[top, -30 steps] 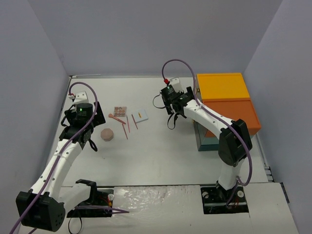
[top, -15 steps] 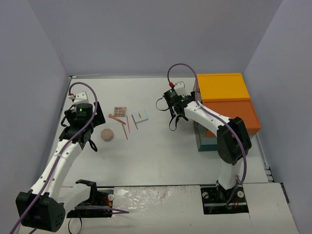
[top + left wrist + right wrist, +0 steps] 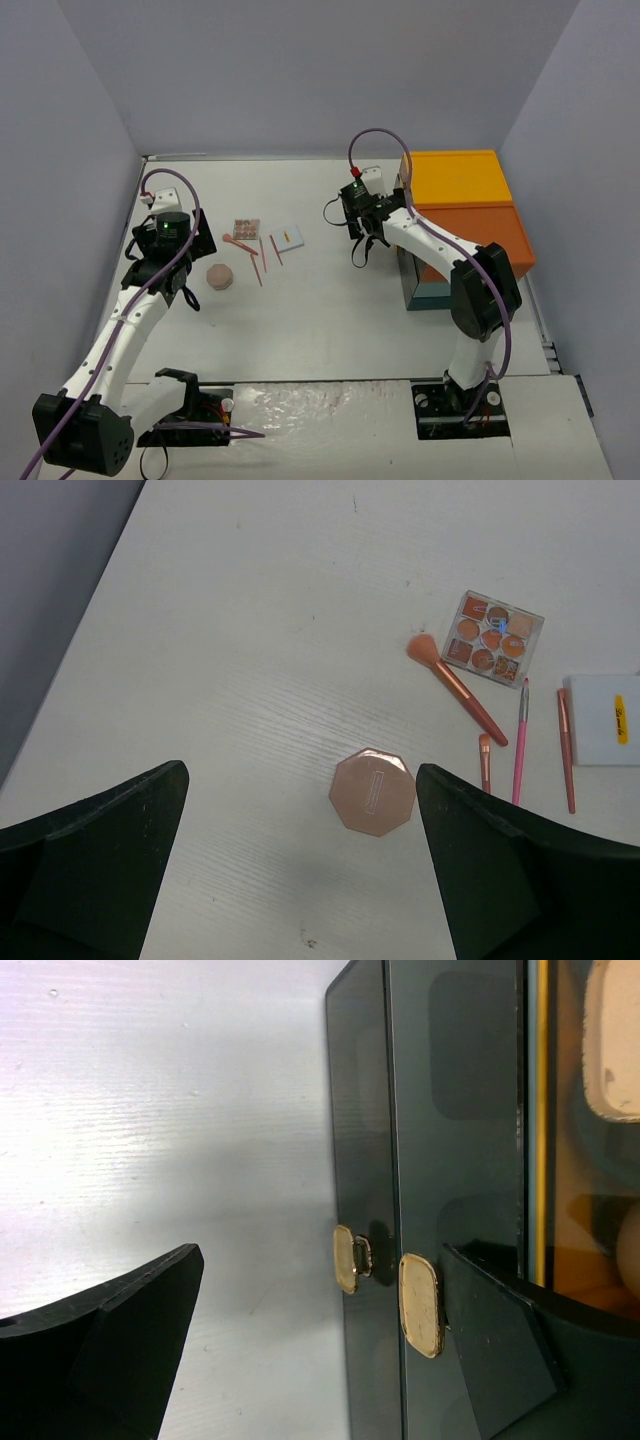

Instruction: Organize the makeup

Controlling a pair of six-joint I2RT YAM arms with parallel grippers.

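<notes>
The white desk (image 3: pixel 320 320) holds one compact (image 3: pixel 372 791), one palette (image 3: pixel 492 638), one card (image 3: pixel 602 720), four brushes (image 3: pixel 460 685). Both pairs of jaws gape.

White shells and black joints cover the left arm (image 3: pixel 120 325) and right arm (image 3: pixel 425 240); a purple cable (image 3: pixel 172 180) loops along each. The left gripper (image 3: pixel 302 780) has matte black wedge fingers (image 3: pixel 95 865).

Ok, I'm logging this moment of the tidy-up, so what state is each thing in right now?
Peach octagonal compact: closed, flat on the table.
Square eyeshadow palette: flat, pans facing up.
Pink makeup brushes: lying loose on the table.
White rectangular card: flat.
Large orange, yellow and teal box: closed.
Left gripper: open, empty, above the compact.
Right gripper: open, empty, beside the box.
</notes>
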